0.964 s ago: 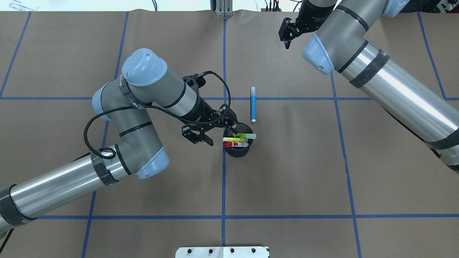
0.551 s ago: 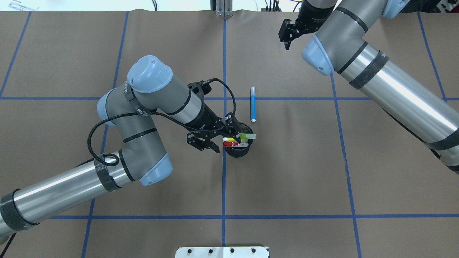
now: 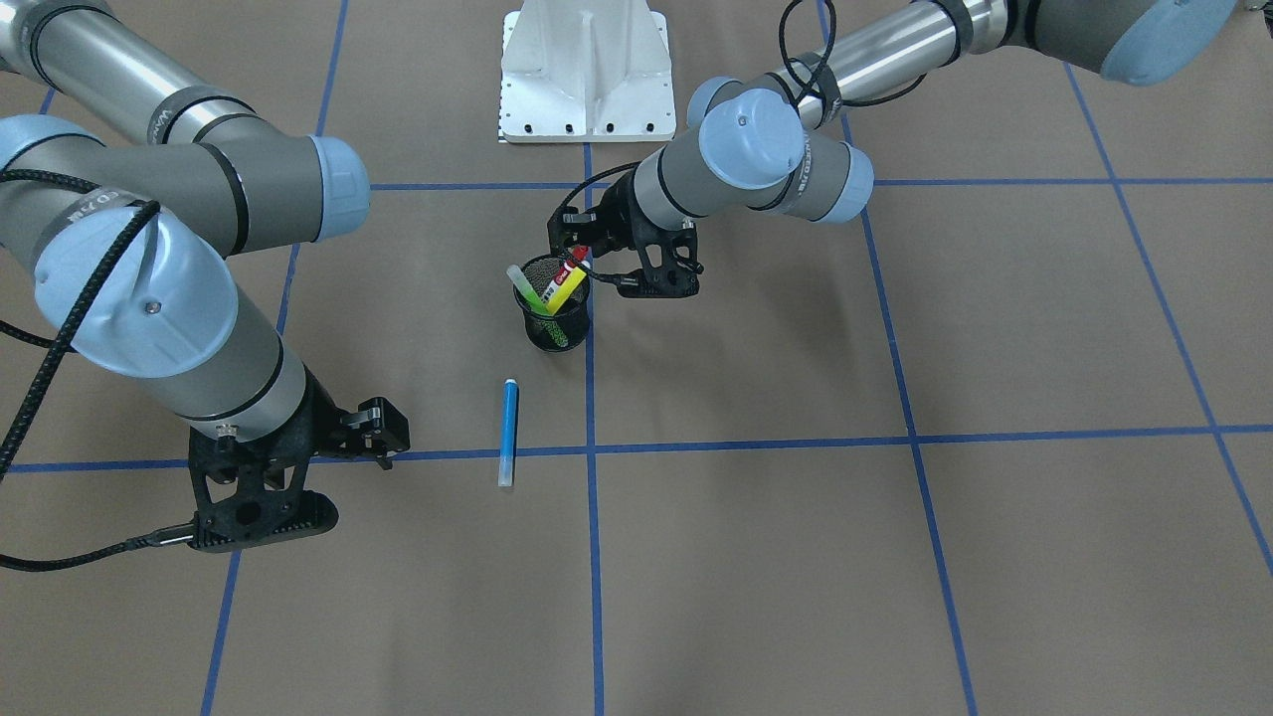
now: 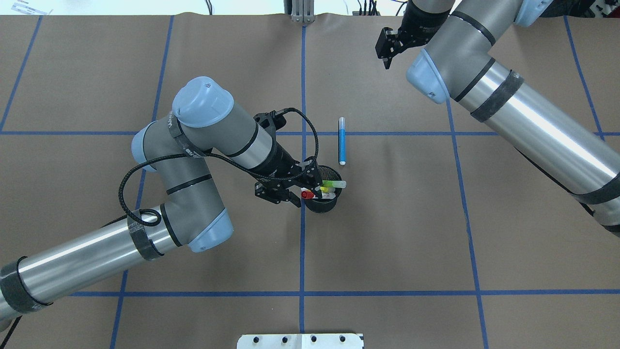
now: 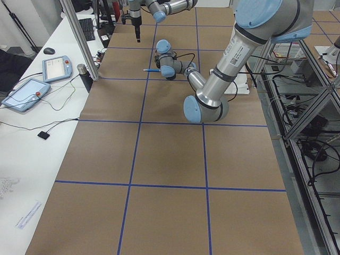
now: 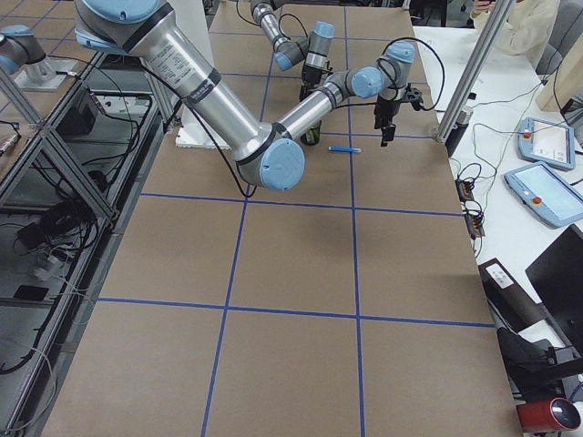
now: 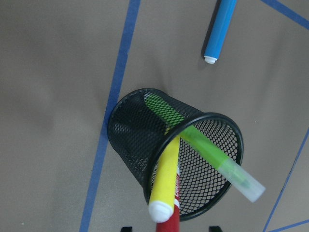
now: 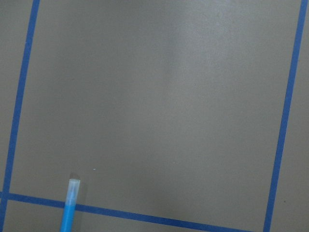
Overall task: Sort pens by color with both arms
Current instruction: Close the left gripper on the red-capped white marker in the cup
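Note:
A black mesh cup (image 4: 320,206) stands near the table's middle and holds three of the pens: green (image 4: 335,184), yellow (image 4: 323,188) and red-capped (image 4: 306,194). The blue pen (image 4: 342,140) lies flat just beyond the cup. My left gripper (image 4: 306,190) is open at the cup's rim. In the left wrist view its jaws stand either side of the red cap (image 7: 169,224) without touching it, with the yellow pen (image 7: 166,179) and the green pen (image 7: 207,152) beside. My right gripper (image 4: 386,60) hangs open and empty at the far side. Its wrist view shows only the blue pen's tip (image 8: 69,208).
The white pedestal base (image 3: 587,80) sits at the robot's edge of the table. Blue tape lines (image 4: 302,242) grid the brown paper. In the side views, tablets (image 5: 53,68) and a metal post (image 5: 79,37) stand along the far table edge.
My left gripper has moved right toward the cup and now straddles the red cap. The right gripper drifted slightly. The pens and the cup have not moved.

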